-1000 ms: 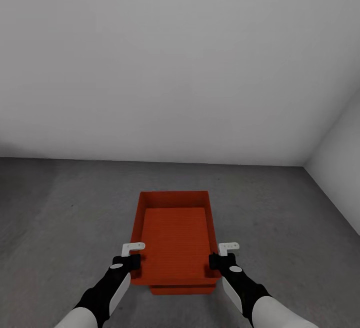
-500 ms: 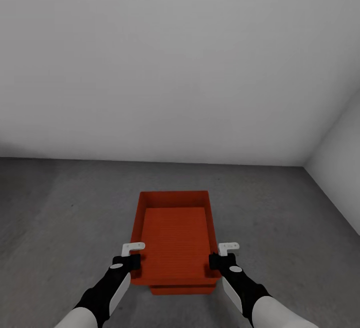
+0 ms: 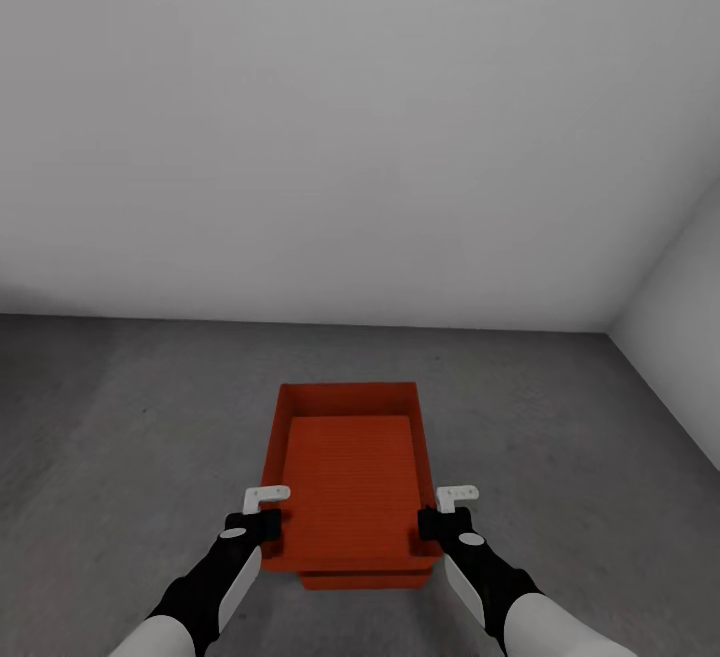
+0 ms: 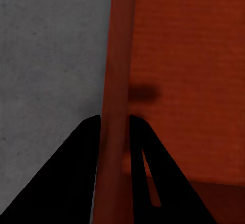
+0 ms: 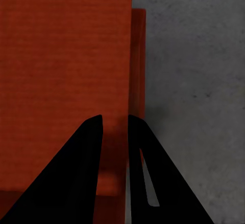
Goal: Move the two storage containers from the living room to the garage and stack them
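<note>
The left gripper (image 3: 266, 527) is clamped on the left wall of the upper container (image 3: 350, 477), and the left wrist view shows its two dark fingers (image 4: 76, 173) straddling that thin red-orange rim with the wall pinched between them. The right gripper (image 3: 432, 522) grips the opposite wall in the same way, one finger (image 5: 81, 168) over the bin's inside and the other over the grey outside. Both holds sit near the robot-side end of the bin, not at its middle. Beneath it, a sliver of the lower container (image 3: 362, 580) peeks out at the near edge, resting on the dark grey garage floor (image 3: 120, 417) near the pale back wall (image 3: 360, 137). The upper bin appears to sit on or just above the lower one; the pictures do not settle whether its weight has already landed. The main risk, as I judge it, is release on a poor seat: the lower bin's edge shows offset toward the robot, so if the two are not squarely aligned, letting go could leave the top bin tilted or let it slide off. Because both grips are at the near end, the far end could also droop and catch. Opening one gripper ahead of the other would twist the bin and could nudge the stack.
</note>
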{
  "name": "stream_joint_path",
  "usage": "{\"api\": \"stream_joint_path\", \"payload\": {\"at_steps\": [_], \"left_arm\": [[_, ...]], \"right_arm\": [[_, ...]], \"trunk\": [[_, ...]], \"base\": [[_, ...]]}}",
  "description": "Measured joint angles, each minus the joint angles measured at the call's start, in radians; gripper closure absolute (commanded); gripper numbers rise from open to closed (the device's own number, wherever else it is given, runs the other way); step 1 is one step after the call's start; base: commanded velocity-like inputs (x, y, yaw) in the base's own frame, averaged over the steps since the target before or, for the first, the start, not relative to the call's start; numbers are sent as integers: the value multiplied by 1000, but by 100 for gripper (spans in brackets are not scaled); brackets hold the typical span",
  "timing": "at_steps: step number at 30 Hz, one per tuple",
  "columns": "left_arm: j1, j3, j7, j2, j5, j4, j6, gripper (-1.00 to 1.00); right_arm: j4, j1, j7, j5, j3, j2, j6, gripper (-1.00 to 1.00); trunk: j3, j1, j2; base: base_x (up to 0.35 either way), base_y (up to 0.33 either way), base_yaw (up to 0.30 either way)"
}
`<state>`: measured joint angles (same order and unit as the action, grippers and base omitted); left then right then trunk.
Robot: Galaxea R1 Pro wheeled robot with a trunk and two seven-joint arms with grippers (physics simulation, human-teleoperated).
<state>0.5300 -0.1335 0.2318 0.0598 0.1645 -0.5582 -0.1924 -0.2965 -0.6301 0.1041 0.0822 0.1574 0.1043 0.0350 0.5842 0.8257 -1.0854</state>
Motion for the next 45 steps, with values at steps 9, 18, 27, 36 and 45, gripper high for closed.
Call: {"api": "stream_joint_path", "payload": {"at_steps": [9, 18, 27, 36, 45], "left_arm": [[1, 0, 0, 1, 0, 2, 1, 100], [0, 1, 0, 1, 0, 2, 1, 100], [0, 2, 0, 1, 0, 2, 0, 100], [0, 3, 0, 3, -1, 5, 4, 100], [0, 4, 1, 5, 0, 8, 8, 100]], "right_arm": [[0, 0, 0, 0, 0, -1, -1, 100], [0, 0, 0, 0, 0, -1, -1, 100], [0, 0, -1, 0, 1, -1, -2, 100], [0, 0, -1, 0, 1, -2, -1, 100], [0, 0, -3, 0, 2, -4, -1, 100]], "trunk": [[9, 0, 0], [10, 0, 0], [11, 0, 0], [11, 0, 0], [11, 0, 0]], "base": [[0, 0, 0], [0, 0, 0], [0, 0, 0], [0, 0, 0], [0, 0, 0]]}}
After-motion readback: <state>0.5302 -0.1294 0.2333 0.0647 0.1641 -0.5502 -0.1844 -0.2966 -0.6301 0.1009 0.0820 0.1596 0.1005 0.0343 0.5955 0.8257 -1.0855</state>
